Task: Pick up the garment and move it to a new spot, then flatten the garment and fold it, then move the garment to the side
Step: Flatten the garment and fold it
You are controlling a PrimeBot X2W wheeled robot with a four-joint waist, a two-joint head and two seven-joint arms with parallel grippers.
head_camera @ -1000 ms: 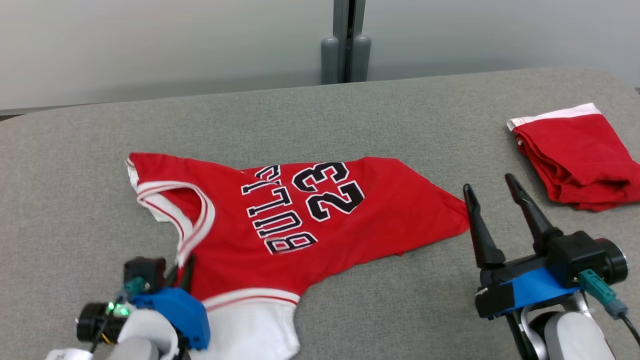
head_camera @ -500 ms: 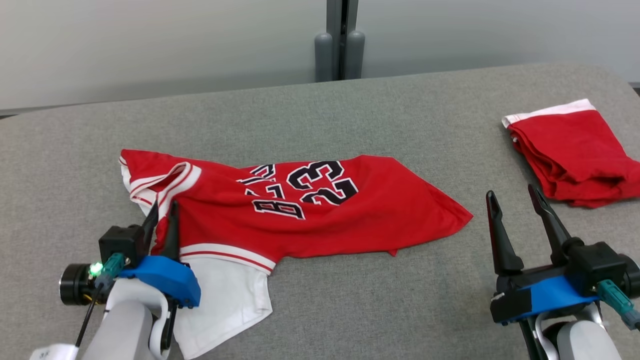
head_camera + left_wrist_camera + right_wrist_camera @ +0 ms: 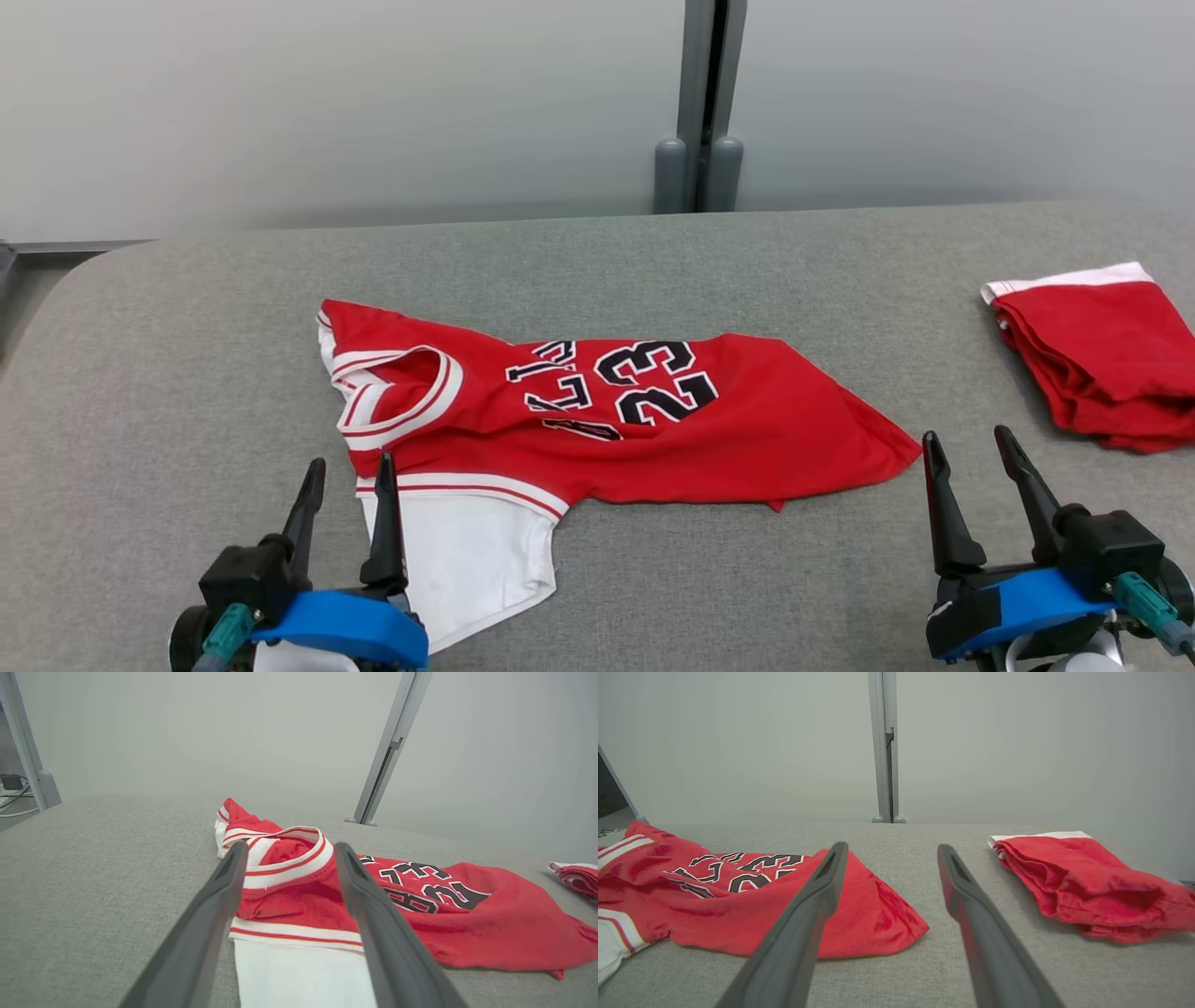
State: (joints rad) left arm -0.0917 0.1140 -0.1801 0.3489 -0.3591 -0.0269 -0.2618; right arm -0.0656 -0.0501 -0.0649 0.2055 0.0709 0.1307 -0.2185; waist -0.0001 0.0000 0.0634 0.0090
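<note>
The garment (image 3: 653, 439) is a red jersey with black "23" lettering and white trim, lying crumpled across the middle of the grey padded table (image 3: 187, 355). Its neck end is bunched up and a white panel (image 3: 467, 560) trails toward me. My left gripper (image 3: 350, 476) stands open at the lower left, just short of that white panel, holding nothing. In the left wrist view the jersey collar (image 3: 289, 863) shows between the spread fingers (image 3: 219, 896). My right gripper (image 3: 966, 448) stands open at the lower right, beside the jersey's pointed hem corner (image 3: 896, 924).
A second red garment with a white band (image 3: 1092, 355) lies folded at the table's right edge, also seen as the folded red pile (image 3: 1087, 886). A grey post (image 3: 700, 103) stands behind the table against a pale wall. The table's left corner is rounded.
My left gripper has let go of the jersey's neck end and now stands open, lifted above the table. The jersey is more bunched than a second ago. The camera has shifted.
</note>
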